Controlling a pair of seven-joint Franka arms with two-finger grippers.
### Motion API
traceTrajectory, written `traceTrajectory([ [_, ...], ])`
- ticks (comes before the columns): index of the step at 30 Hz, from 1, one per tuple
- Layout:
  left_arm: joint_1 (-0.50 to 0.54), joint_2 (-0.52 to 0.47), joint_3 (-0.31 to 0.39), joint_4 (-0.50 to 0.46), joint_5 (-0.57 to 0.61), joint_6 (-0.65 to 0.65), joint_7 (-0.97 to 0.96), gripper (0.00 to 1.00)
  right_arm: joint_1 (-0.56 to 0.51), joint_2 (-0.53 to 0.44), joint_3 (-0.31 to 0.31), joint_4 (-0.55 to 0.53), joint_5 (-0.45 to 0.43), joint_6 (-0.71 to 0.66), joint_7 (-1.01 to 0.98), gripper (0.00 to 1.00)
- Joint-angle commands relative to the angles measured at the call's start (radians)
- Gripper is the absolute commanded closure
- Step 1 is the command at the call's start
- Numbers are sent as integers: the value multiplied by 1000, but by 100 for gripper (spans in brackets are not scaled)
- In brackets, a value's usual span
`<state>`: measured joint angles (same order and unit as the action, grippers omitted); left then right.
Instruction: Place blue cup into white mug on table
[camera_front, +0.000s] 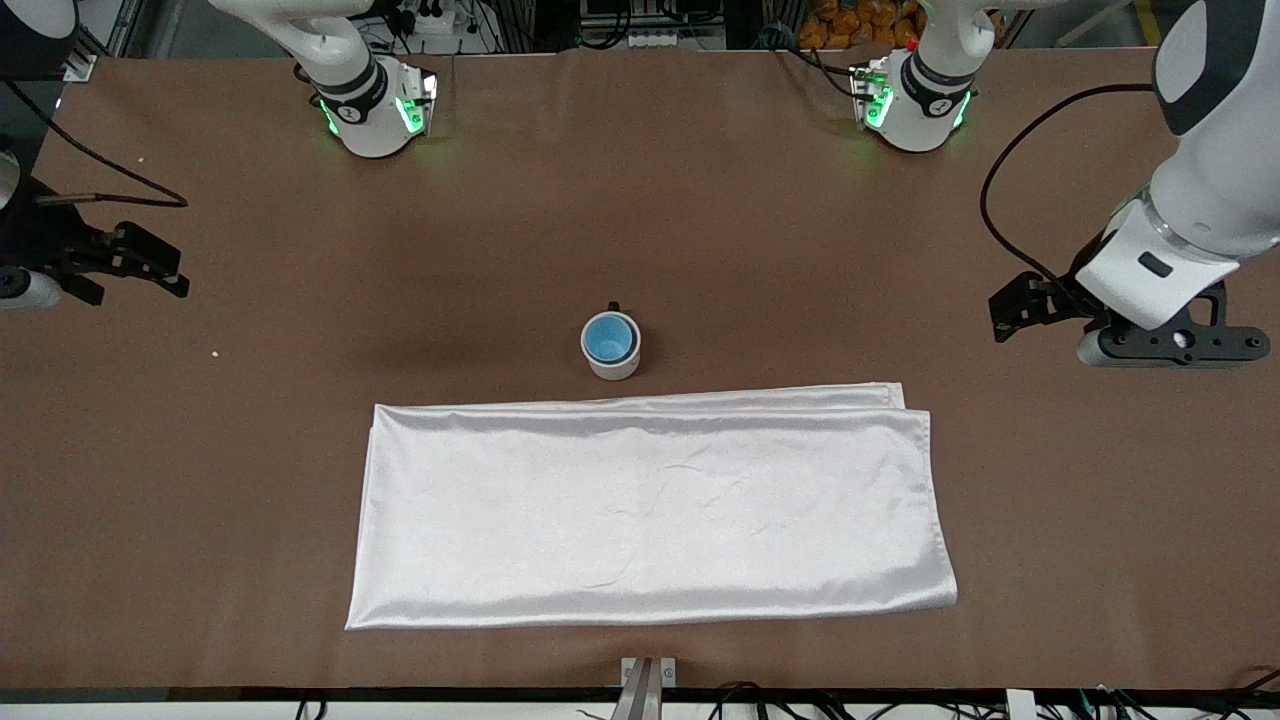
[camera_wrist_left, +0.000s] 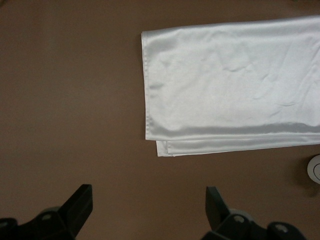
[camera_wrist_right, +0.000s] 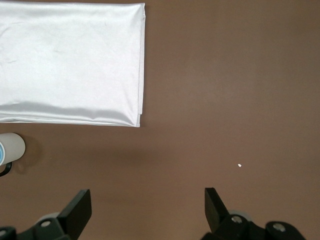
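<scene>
The blue cup (camera_front: 609, 338) already sits in the white mug (camera_front: 612, 352), centre frame; both end effectors, left (camera_wrist_left: 147, 210) and right (camera_wrist_right: 146, 210), hover spread at the worktop (camera_front: 700, 250) edges. Any return sweep could topple it.

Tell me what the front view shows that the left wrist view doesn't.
Only the front view shows the blue cup sitting inside the white mug, the mug's dark handle, both arm bases, and the right pincer over bare table at the right arm's end. Both views show the left pincer open, over bare table, holding nothing. Both show the white cloth, and the mug, though in the wrist view only a sliver of its rim shows at the frame edge.
</scene>
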<state>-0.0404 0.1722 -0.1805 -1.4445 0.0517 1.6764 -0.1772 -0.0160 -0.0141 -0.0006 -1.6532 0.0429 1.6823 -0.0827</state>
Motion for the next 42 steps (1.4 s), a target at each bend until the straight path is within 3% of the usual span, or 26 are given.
traceTrajectory([
  [1,27,-39,-7,-40,-16,-15,39,0,-16,13,8,27,8,-21,-2,0],
  [12,60,-91,6,-100,-18,-15,64,0,-16,13,8,27,8,-38,-3,0],
  [29,100,-201,6,-290,-19,78,64,0,-15,16,8,26,6,-36,-3,0],
  [42,102,-217,-2,-284,-21,68,51,0,-13,20,10,23,6,-38,-3,0],
])
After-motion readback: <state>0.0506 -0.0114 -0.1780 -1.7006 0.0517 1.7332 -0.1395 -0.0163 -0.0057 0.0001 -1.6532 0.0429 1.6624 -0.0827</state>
